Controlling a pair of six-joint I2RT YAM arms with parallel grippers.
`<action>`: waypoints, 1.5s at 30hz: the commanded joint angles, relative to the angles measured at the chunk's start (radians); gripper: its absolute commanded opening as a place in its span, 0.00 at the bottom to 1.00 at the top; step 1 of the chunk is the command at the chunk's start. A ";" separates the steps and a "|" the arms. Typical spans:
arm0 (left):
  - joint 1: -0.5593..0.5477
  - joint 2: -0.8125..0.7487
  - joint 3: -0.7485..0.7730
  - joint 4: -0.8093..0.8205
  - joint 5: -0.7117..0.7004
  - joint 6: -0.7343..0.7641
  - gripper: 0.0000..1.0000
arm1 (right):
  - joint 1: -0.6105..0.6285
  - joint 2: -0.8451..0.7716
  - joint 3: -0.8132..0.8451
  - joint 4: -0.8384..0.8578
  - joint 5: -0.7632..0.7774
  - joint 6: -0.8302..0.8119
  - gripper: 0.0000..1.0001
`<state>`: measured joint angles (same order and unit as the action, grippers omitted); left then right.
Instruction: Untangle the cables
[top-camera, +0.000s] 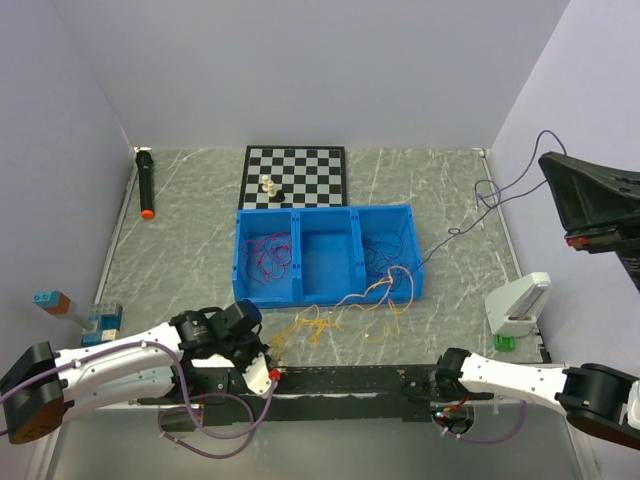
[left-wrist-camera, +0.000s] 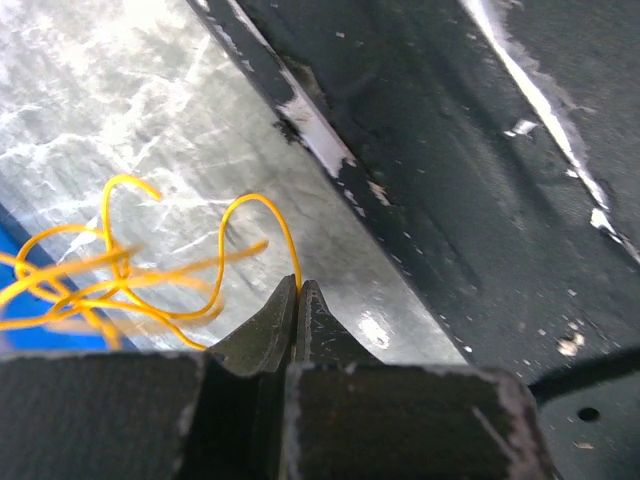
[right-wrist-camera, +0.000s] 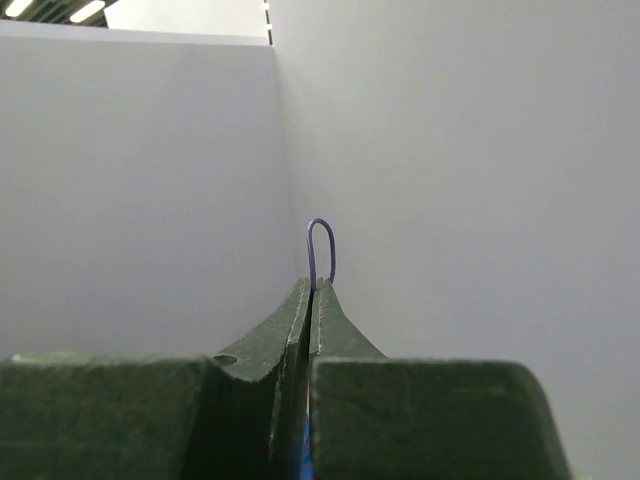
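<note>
By the table's near edge (top-camera: 340, 382), left jaws pinch a yellow cable (left-wrist-camera: 257, 197) — high above the table, right jaws a purple loop (right-wrist-camera: 320, 220).

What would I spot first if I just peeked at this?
Probably the bright blue box in the middle of the table, with red cables curled in its left section and yellow cables lying loose in front. Behind it lies a black-and-white chessboard. Close up, the left gripper pinches a yellow strand, the right gripper a purple loop.
</note>
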<state>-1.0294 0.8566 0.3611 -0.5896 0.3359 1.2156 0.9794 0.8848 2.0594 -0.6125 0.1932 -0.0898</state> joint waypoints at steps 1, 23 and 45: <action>0.014 -0.037 -0.007 -0.104 0.029 0.068 0.01 | 0.007 0.063 0.108 -0.059 0.035 -0.057 0.00; 0.259 -0.194 -0.090 -0.180 -0.293 0.145 0.01 | 0.007 -0.165 -0.030 0.220 0.560 -0.297 0.00; 0.279 -0.188 -0.113 -0.231 -0.362 0.232 0.01 | 0.005 -0.266 0.059 0.560 0.729 -0.603 0.00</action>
<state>-0.7631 0.6632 0.2745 -0.7437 -0.0185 1.4326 0.9840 0.6933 2.1384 -0.3161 0.8684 -0.5533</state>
